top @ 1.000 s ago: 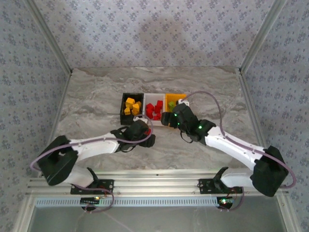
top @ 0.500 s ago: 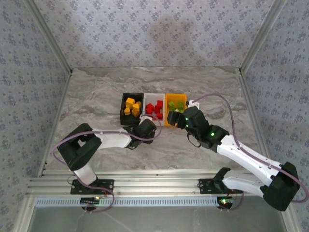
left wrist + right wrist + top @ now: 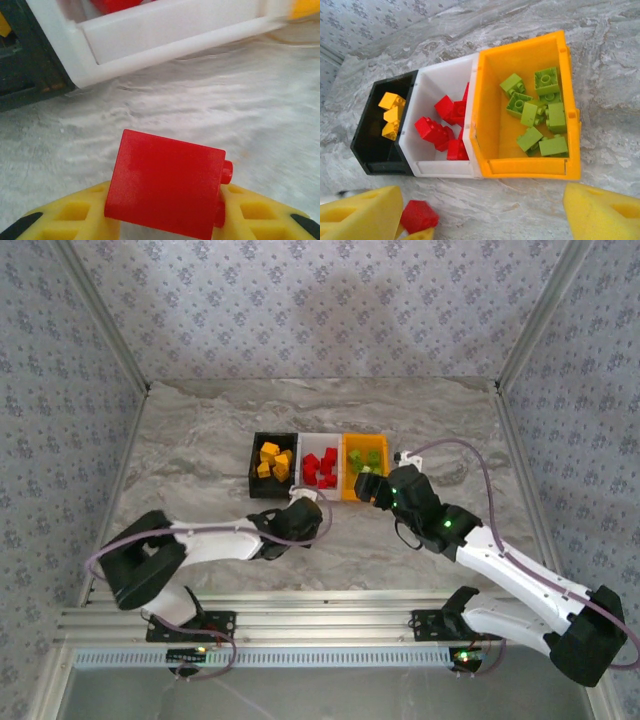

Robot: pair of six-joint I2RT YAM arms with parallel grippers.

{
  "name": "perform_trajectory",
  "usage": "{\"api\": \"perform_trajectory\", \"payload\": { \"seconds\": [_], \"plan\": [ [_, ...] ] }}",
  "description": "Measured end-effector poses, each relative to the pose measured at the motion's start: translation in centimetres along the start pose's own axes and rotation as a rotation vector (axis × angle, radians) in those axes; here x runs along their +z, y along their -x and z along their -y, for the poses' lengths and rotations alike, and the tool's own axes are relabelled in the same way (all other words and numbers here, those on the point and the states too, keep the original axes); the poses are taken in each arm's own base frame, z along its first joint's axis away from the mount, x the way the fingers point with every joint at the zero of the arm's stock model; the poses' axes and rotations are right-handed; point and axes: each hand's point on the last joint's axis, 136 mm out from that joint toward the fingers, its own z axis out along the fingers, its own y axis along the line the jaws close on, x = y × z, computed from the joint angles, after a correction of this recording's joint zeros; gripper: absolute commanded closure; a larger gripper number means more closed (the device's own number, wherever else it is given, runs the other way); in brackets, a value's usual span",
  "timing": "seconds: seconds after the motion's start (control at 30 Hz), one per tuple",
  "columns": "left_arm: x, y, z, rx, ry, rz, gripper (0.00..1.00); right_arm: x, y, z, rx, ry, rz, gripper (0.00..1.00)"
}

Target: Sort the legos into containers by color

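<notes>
Left wrist: left tool (image 3: 165, 222) clamped on red brick (image 3: 167, 192), low over bench (image 3: 240, 110). White bin (image 3: 165, 25) dead ahead, just beyond; its near wall crosses the path, so lift first, I judge. Right tool (image 3: 482, 207) spread wide above bins, empty.

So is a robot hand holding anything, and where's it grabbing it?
The left gripper pinches a red brick by its two opposite sides. The right gripper is open, holding nothing.

Bright, even light, faint shadows.
Overhead was sharp; the left wrist view blurred the far white bin (image 3: 165, 30).
</notes>
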Motion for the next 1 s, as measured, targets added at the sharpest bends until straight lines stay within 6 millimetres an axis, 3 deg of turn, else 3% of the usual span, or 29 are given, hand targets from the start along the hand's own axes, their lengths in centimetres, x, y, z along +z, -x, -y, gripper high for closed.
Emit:
{"api": "perform_trajectory", "payload": {
  "seconds": [0.1, 0.17, 0.3, 0.37, 0.47, 0.67, 0.7, 0.83, 0.87, 1.0],
  "plan": [
    [-3.1, 2.2, 1.3, -0.018, -0.065, 0.067, 0.62, 0.1, -0.6, 0.5, 0.007, -0.008, -0.009, 0.15],
    [-4.6, 4.7, 1.8, -0.04, -0.087, 0.113, 0.62, 0.1, -1.0, 0.8, 0.013, -0.014, -0.015, 0.15],
    [-5.2, 10.7, 2.2, -0.098, -0.112, 0.176, 0.61, 0.4, -2.1, 1.7, 0.02, -0.032, -0.035, 0.15],
    [-4.2, 13.7, 1.8, -0.135, -0.109, 0.191, 0.61, 0.5, -2.6, 2.1, 0.026, -0.041, -0.044, 0.15],
    [-1.5, 16.2, 0.9, -0.16, -0.084, 0.176, 0.61, 0.2, -2.6, 2.2, 0.033, -0.041, -0.043, 0.15],
    [3.3, 17.0, 0.3, -0.167, -0.052, 0.092, 0.59, -0.6, -2.1, 2.4, 0.054, -0.032, -0.026, 0.15],
    [3.7, 17.1, 0.2, -0.17, -0.048, 0.084, 0.56, -0.7, -2.1, 2.4, 0.056, -0.033, -0.026, 0.15],
    [4.4, 18.1, -0.1, -0.176, -0.049, 0.083, 0.19, -1.1, -2.1, 2.6, 0.06, -0.034, -0.025, 0.14],
    [4.4, 18.3, -0.1, -0.176, -0.051, 0.087, 0.02, -1.2, -2.1, 2.6, 0.061, -0.033, -0.024, 0.13],
    [3.6, 18.9, 0.1, -0.175, -0.066, 0.107, 0.0, -1.5, -2.0, 2.7, 0.063, -0.027, -0.017, 0.1]
  ]
}}
